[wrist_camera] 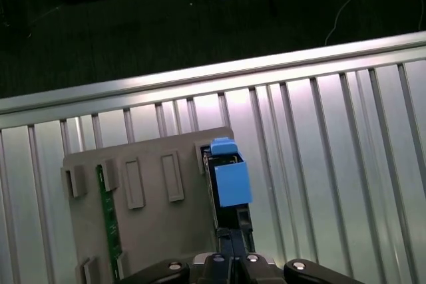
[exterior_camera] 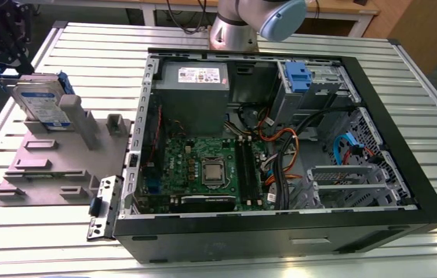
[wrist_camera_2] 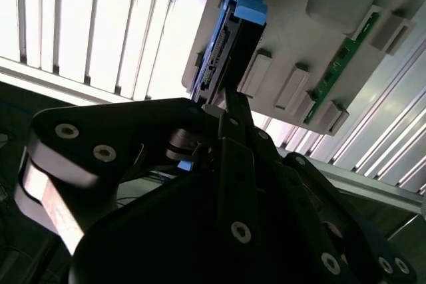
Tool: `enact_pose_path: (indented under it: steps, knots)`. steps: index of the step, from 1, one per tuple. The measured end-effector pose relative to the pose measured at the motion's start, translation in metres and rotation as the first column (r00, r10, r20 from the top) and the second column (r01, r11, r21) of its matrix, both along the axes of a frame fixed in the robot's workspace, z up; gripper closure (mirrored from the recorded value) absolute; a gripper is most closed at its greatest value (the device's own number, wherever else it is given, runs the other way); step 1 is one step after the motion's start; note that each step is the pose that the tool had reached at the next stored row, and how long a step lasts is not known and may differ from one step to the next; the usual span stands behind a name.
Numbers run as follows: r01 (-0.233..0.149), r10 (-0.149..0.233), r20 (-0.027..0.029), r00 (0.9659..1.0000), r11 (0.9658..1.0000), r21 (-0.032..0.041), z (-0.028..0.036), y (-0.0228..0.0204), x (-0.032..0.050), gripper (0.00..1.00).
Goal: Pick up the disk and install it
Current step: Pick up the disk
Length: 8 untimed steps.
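Right now the end effector is hovering just off the near end of the disk. In the first wrist view its two fingers are pressing flat together with nothing between them, so it is gripping nothing at all. The disk is standing on edge in a slot of the grey fixture plate, with blue side rails framing it, and a thin green circuit board is sitting in another slot of the same plate. In the second wrist view the closed fingertips are pointing at the connector end of the disk, very near it, though I cannot tell whether they are touching. Over in the exterior view, the dark end effector is hanging at about eleven o'clock of the disk, by the exterior view's left edge. The fixture plate is lying on the slatted metal surface at nine o'clock of the open computer case. Inside that case the grey power supply is occupying the ten o'clock side, the green motherboard is lying at six o'clock of it, and a bare blue bracket is sitting in the drive bay toward one o'clock. The disk is well apart from that bay, not yet installed. The silver arm is rising at twelve o'clock of the case.
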State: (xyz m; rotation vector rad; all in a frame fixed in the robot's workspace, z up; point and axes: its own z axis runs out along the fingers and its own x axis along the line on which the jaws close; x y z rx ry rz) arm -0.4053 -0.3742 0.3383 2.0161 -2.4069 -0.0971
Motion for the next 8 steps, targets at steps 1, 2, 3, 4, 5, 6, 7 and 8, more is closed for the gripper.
enact_pose_path:
  steps: [1, 2, 3, 4, 5, 6, 7, 8]
  knots:
    - [-0.008, 0.008, -0.0001, 1.0000, 1.0000, -0.0001, 0.0000, -0.0001, 0.0001, 0.89]
    - [-0.011, 0.011, -0.0003, 0.9999, 0.9999, -0.0002, 0.0001, -0.0001, 0.0001, 0.89]
    - [-0.011, 0.011, -0.0004, 0.9999, 0.9999, -0.0003, 0.0001, -0.0001, 0.0001, 0.89]
    - [-0.014, 0.014, -0.0002, 0.9999, 0.9999, -0.0002, 0.0000, 0.0000, 0.0001, 0.89]
    - [-0.017, 0.017, -0.0002, 0.9999, 0.9999, -0.0002, 0.0000, -0.0001, 0.0002, 0.89]
    - [-0.017, 0.017, -0.0002, 0.9999, 0.9999, -0.0002, 0.0000, -0.0001, 0.0002, 0.89]
    - [-0.017, 0.017, -0.0002, 0.9999, 0.9999, -0.0002, 0.0000, -0.0001, 0.0002, 0.89]
    - [-0.017, 0.017, -0.0002, 0.9999, 0.9999, -0.0002, -0.0001, 0.0000, 0.0002, 0.89]
